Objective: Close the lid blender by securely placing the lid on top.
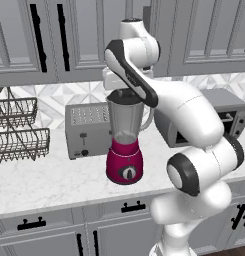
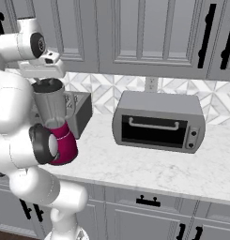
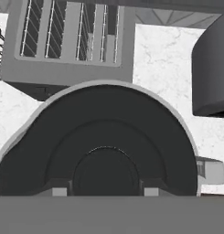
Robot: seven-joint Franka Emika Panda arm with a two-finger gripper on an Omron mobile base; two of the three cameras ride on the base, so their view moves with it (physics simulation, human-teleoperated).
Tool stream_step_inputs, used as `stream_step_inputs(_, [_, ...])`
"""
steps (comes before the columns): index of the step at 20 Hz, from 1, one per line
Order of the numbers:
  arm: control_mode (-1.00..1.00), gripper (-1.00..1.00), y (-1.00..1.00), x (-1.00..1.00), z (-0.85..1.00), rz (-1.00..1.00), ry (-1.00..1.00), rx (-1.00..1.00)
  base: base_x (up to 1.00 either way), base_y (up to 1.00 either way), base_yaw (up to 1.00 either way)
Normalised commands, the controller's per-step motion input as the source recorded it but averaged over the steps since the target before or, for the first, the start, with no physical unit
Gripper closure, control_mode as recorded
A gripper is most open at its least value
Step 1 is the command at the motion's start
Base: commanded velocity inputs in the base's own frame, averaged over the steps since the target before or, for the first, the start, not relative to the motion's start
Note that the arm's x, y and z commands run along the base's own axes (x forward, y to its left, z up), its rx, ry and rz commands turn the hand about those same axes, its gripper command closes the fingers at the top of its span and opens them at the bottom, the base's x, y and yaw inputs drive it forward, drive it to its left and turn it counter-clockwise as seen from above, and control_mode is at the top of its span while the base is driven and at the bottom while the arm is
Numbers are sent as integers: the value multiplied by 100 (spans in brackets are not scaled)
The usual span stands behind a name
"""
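Gripper [image 3: 105, 192]: closed on the lid [image 3: 104, 141], directly over the blender [image 1: 125, 137], fingertips [image 3: 58, 192] at either side of the lid's raised centre knob. In the hand view the lid is a round, black, stepped disc covering the jar mouth; a pale rim of the jar shows around its upper edge. In the left base view the lid [image 1: 125, 96] sits level at the top of the jar, under the hand; whether it is fully seated cannot be told.

Blender: clear grey-tinted jar with a side handle [image 1: 149, 117], on a magenta base with a round dial [image 1: 128, 173], standing upright on the white marble counter [image 1: 49, 182].

Around it: a silver toaster [image 1: 86, 130] just behind and left of the blender; a toaster oven [image 2: 158, 122] to the right, apart; wire racks [image 1: 16, 130] far left against the wall. Grey cabinets [image 2: 144, 33] hang above the hand.
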Motion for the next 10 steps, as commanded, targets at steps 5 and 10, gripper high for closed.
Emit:
stream_step_inputs(5, [-100, -100, 0, -19, 2, 0, -15, 0, 0, 0, 0])
stream_step_inputs(10, [-100, -100, 0, -10, 1, 0, -9, 0, 0, 0, 0])
